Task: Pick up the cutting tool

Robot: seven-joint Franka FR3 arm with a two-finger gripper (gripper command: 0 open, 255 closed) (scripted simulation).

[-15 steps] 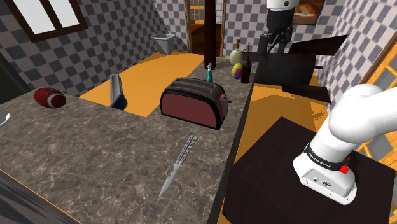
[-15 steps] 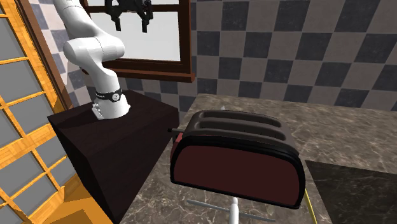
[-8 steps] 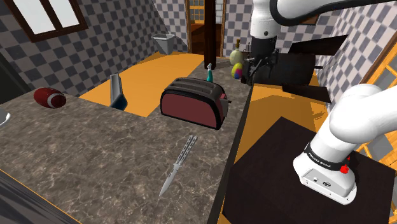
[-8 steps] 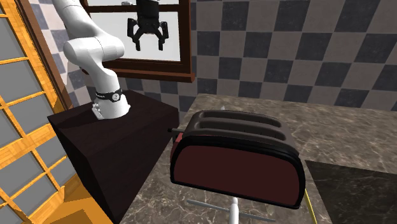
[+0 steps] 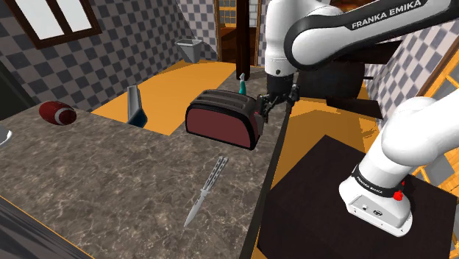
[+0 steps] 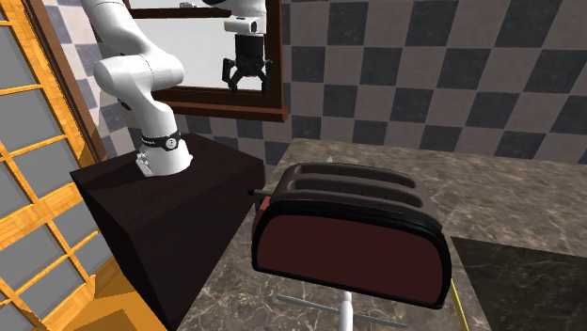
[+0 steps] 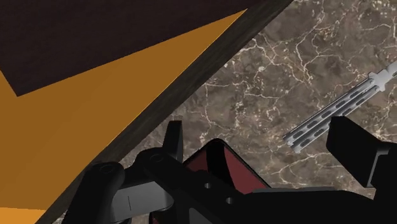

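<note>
The pincer (image 5: 276, 104) hangs in the air with its 2 black fingers spread wide and nothing between them. The second exterior view (image 6: 245, 80) shows the same wide gap.

The cutting tool is a grey butterfly knife (image 5: 207, 190). It lies flat on the marbled worktop (image 5: 110, 169), well below the pincer and apart from it, on the side away from the toaster (image 5: 221, 121). Its long axis runs roughly in line with the worktop edge that faces the stand (image 5: 316, 199). The split handle end points back toward the pincer and the toaster, and the blade tip points away from them. From the wrist camera, the knife (image 7: 331, 109) shows its perforated handle, with the free end nearest the pincer (image 7: 264, 143) and close to 1 finger. The far end runs out of frame.

The dark red toaster (image 7: 219, 162) sits just under the pincer, its end showing between the fingers. Beyond the worktop (image 7: 254, 83) edge on the other side lies orange floor (image 7: 76, 114).

The white arm (image 5: 331, 29) bears "FRANKA EMIKA" in white capitals on its dark joint cover. Small print on the black band at the arm's base cannot be read.
</note>
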